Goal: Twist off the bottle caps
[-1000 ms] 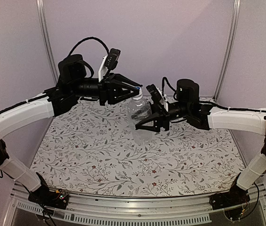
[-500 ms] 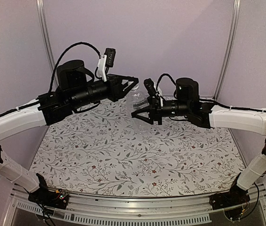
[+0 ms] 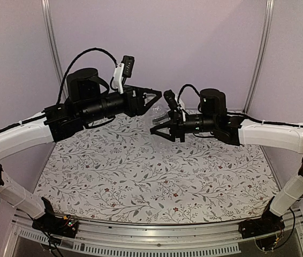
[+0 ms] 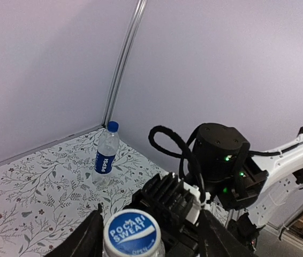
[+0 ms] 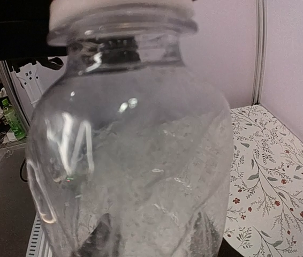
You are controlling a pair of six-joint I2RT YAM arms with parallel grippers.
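Observation:
The plain clear bottle [image 5: 141, 139] fills the right wrist view. My right gripper [image 5: 152, 235] is shut on its body and holds it above the mat, neck toward my left arm. In the top view the bottle [image 3: 157, 112] shows only partly between the two grippers. Its blue-topped white cap [image 4: 130, 233] reads "Pocari Sweat" and sits between the open fingers of my left gripper [image 4: 150, 217], with a gap on the right side. The slimmer bottle with the dark blue label [image 4: 105, 157] stands upright near the back corner, its blue cap [image 4: 112, 126] on. In the top view my left gripper [image 3: 152, 99] faces my right gripper [image 3: 159, 124].
The floral mat [image 3: 151, 176] covers the table. Purple walls and metal corner posts [image 3: 51, 43] close in the back and sides. A green bottle [image 5: 13, 120] stands off the table in the background.
Since one second ago my right gripper has moved and tipped the plain bottle toward my left gripper, which turned to face its cap. Almost nothing has moved in the last half second.

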